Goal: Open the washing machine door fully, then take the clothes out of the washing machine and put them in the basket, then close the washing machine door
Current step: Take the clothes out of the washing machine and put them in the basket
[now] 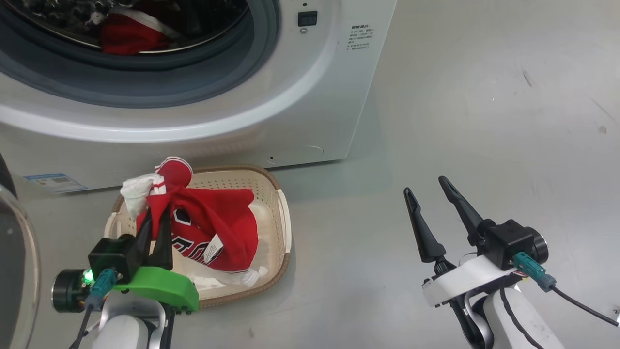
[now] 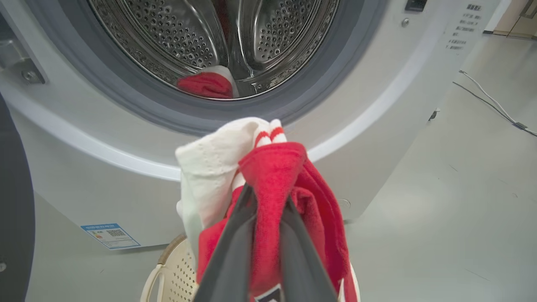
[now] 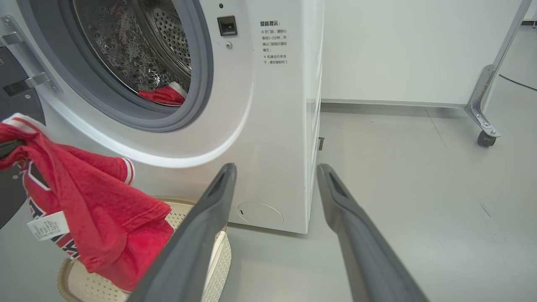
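Head view: the left tool, at 7 o'clock, is clamped shut on a red garment. It pinches a bunched fold near the top, so the rest drapes down into the basket. The grip is high, probably to keep the hem off the floor and let the cloth fall inside the rim once released. The lowest folds seem to hang above the basket's bottom still. The basket stands on the floor just in front of the washing machine, at 6 o'clock of its opening, so the carry from the drum is short.

The right tool, at 4 o'clock, has its jaws spread wide and holds nothing. It hovers well apart from the basket and out of the left arm's way.

The washing machine door is swung out at the 9 o'clock edge, leaving the opening free.

I count two red pieces. One is in the left tool, and a second red garment lies low in the drum at 11 o'clock. White cloth is bunched with the held piece, and I cannot tell whether it is trim or a separate item. There is one basket, one machine and two tools. As I judge it, one drop, one more fetch and the door closing are left to do.
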### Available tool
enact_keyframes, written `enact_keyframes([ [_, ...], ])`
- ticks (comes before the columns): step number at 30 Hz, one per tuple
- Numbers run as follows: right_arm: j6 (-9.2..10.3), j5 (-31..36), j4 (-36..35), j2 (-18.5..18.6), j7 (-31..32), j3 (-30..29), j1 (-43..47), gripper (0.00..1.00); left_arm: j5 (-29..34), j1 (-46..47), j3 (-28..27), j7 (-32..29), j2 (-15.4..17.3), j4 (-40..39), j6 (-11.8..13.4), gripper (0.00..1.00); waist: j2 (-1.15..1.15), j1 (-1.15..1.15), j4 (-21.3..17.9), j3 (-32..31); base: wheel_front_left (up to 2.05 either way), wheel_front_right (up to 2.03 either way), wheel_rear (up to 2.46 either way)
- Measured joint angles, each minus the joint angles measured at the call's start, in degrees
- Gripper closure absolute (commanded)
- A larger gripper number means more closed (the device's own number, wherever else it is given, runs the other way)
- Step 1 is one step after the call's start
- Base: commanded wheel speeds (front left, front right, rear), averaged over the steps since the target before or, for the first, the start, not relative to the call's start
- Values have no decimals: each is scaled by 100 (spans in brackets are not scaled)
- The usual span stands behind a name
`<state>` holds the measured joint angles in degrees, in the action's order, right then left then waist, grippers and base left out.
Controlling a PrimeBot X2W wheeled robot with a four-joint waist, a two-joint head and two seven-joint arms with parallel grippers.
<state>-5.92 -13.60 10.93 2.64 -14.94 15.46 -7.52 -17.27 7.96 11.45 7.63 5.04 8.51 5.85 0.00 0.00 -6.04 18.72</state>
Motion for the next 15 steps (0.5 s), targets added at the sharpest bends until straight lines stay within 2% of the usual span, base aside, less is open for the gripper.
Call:
enact_keyframes([
  [15,-8,-154,-385,2,-1,188,-548,0,-223,709,-185,-281,46,1042,-22,100,0,0,-356,983,0,0,0],
])
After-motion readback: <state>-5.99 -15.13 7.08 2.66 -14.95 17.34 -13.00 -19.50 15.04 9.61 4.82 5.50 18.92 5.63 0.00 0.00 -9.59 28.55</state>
